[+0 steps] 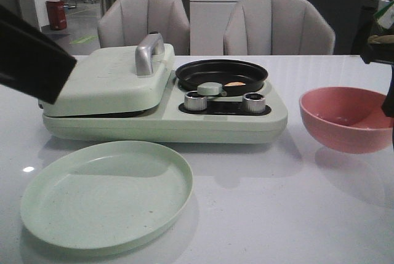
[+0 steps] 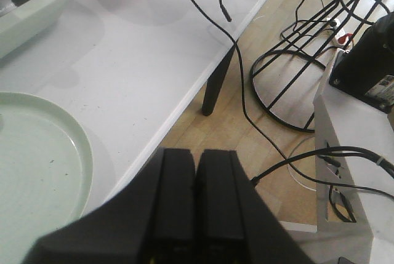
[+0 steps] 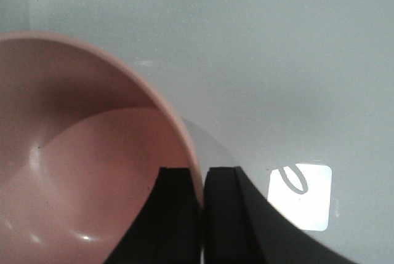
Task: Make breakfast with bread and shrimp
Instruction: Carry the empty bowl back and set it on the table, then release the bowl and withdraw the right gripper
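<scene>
An orange-pink shrimp (image 1: 234,83) piece is seen in the black pan (image 1: 221,73) of the closed green breakfast maker (image 1: 166,113). The pink bowl's (image 3: 92,153) rim is pinched by the right gripper (image 3: 202,215). The left gripper (image 2: 196,202) is clenched on nothing.

**Surfaces and finishes around the breakfast maker**

The breakfast maker (image 1: 166,119) has a smooth, satin pale green plastic-looking shell. On its lid sits a brushed metal handle (image 1: 149,52); at its front are two shiny metal knobs (image 1: 196,100). Its round pan (image 1: 221,73) looks dark and non-stick. In front of it lies a matt green plate (image 1: 106,195); beside it, a smooth pink bowl (image 1: 346,118). The white table (image 1: 295,215) is glossy.
</scene>
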